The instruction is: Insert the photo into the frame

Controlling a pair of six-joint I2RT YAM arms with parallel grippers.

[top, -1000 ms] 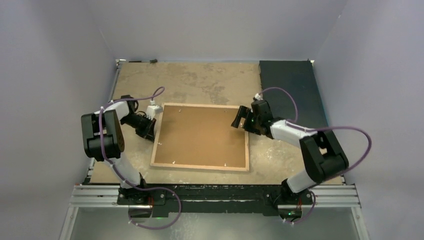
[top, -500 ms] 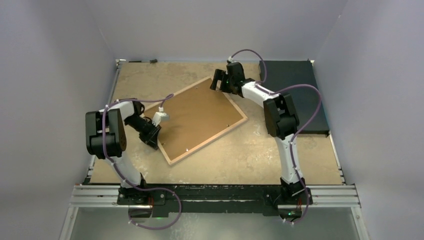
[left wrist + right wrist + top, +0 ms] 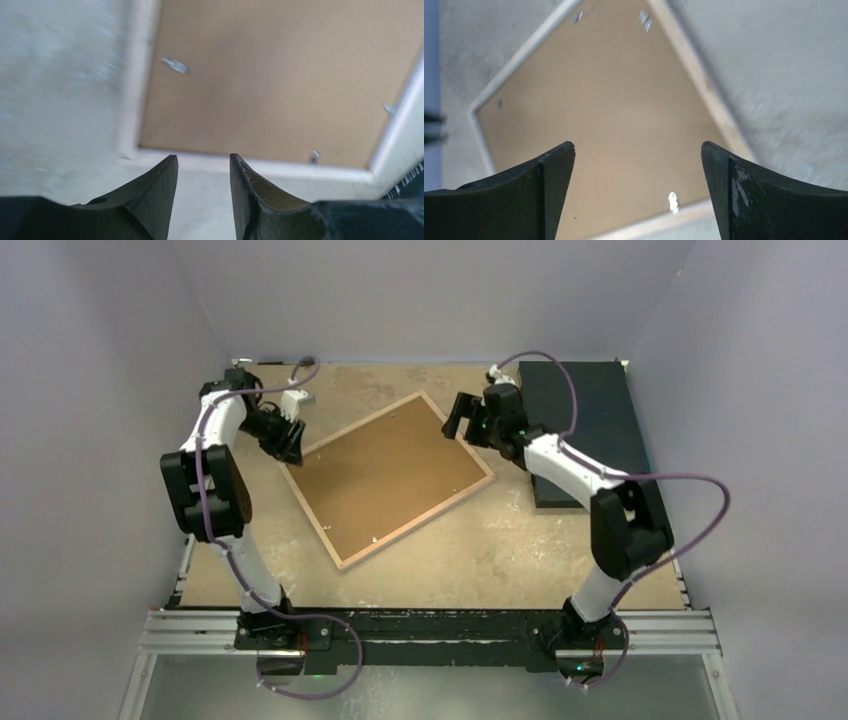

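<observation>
Scuffed tan tabletop [image 3: 560, 550], lilac-grey walls on 3 sides. Mid-table: frame [image 3: 417, 522], lying back-up, turned diagonal, light-wood rim showing. Inside the rim: brown backing board [image 3: 385, 475], flat, filling the opening edge to edge. Small metal tabs [image 3: 175, 65] round the inner edge, reaching over the board's margin. No sign of photo in any view; prob. under the board, so in the frame already, but can't confirm. Far right: black mat [image 3: 590, 410], flat on the table, its near corner close to frame's rt corner; touching or not, can't tell. Left gripper [image 3: 203, 157] just beside frame's left corner, off the rim, jaws part-way released w/ a clear gap, nothing between them. Right gripper [image 3: 638, 145] above frame's far-right edge, spread fully wide, empty, not touching. Judging by the layout: loading seems done and board seated. Prob. left to do: press or check tabs, maybe flip frame face-up. Wrist views too blurred to tell whether every tab is bent home.
</observation>
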